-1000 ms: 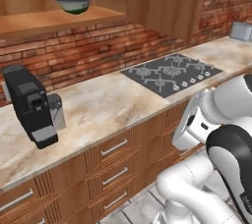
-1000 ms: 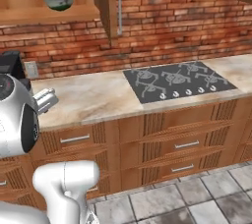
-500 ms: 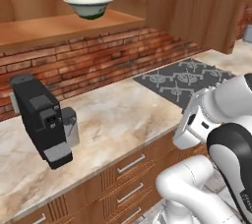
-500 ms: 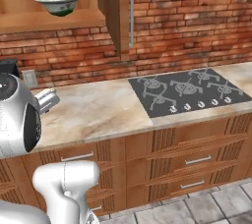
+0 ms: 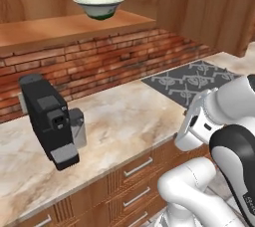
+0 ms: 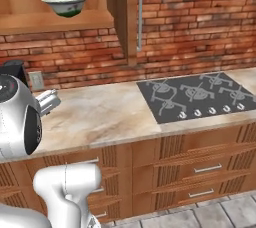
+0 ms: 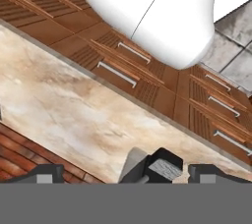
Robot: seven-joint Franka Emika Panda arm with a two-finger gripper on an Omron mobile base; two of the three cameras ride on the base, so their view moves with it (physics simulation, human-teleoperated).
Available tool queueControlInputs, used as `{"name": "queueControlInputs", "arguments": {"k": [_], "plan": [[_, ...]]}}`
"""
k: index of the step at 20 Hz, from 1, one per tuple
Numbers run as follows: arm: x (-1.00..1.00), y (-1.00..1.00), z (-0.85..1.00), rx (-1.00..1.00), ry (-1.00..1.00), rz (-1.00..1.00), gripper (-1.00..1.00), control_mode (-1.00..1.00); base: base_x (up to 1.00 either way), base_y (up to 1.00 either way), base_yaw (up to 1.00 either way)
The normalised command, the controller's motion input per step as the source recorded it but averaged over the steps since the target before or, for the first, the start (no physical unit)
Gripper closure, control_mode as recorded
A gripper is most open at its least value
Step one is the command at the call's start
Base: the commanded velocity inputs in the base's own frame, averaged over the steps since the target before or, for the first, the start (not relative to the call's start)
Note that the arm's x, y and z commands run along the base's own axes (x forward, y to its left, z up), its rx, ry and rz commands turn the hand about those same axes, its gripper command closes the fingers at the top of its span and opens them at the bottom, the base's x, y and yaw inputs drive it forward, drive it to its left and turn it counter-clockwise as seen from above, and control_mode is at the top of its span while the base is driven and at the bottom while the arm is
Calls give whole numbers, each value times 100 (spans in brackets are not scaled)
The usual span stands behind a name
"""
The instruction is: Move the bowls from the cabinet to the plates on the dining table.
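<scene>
Gripper (image 7: 123, 175) is sitting wide open with nothing between the fingertips (image 7: 47, 173), pointing down at the marble counter (image 5: 129, 116) and the drawers (image 7: 147, 78) below it. On the counter, a black coffee machine (image 5: 47, 119) is standing left of the arm, and the black hob (image 6: 200, 94) is lying to the right. Further back, a brick wall (image 6: 200, 27) is running behind. A bowl (image 5: 99, 6) with a green base is resting upright on the open cabinet (image 5: 60, 27) shelf above the wall, well apart from the gripper
</scene>
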Motion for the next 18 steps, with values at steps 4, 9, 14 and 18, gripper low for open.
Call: {"name": "queueControlInputs", "arguments": {"k": [4, 9, 14, 18], "plan": [[0, 0, 0, 0, 0, 0, -100, 100, 42, -7, 7], [0, 0, 0, 0, 0, 0, -100, 100, 46, -26, 4], [0, 0, 0, 0, 0, 0, -100, 100, 29, -36, 3], [0, 0, 0, 0, 0, 0, -100, 100, 32, -10, 2]]}}
